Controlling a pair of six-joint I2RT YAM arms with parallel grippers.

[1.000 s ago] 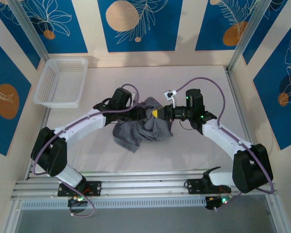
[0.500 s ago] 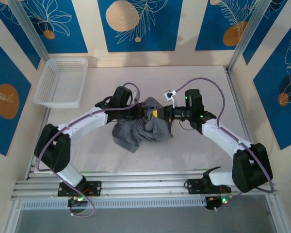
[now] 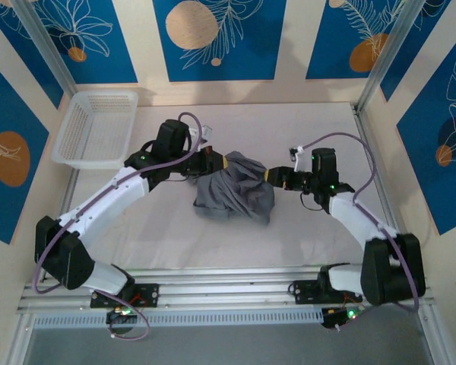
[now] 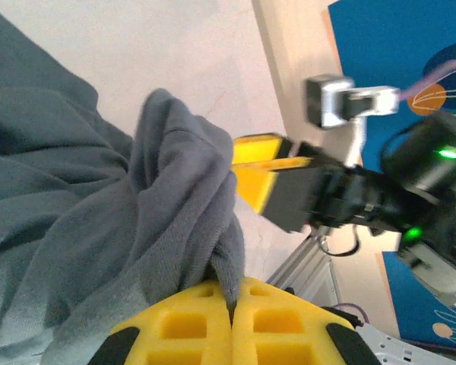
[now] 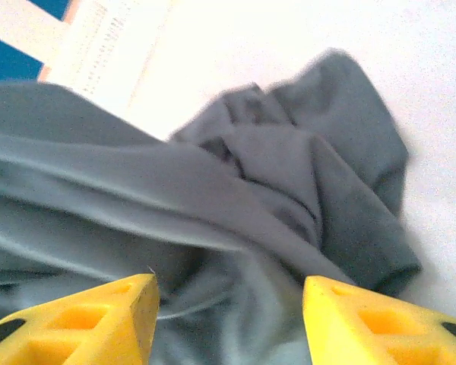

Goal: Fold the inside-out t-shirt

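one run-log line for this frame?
left gripper: shut on t-shirt | right gripper: open, at t-shirt's right side | t-shirt: crumpled heap on table, unfolded

My left arm (image 3: 106,199) and right arm (image 3: 357,217) are white shells with black joints. I see purple cables (image 3: 336,135) looping off the wrists and green lights (image 4: 444,154) glowing. The left end effector (image 4: 232,323) and right end effector (image 5: 228,304) are yellow with grid pockets.

From high behind, the top camera looks down over the whole table (image 3: 213,243). The wrist cameras, very near, apparently face each other across the t-shirt (image 3: 235,194), which all three views share.
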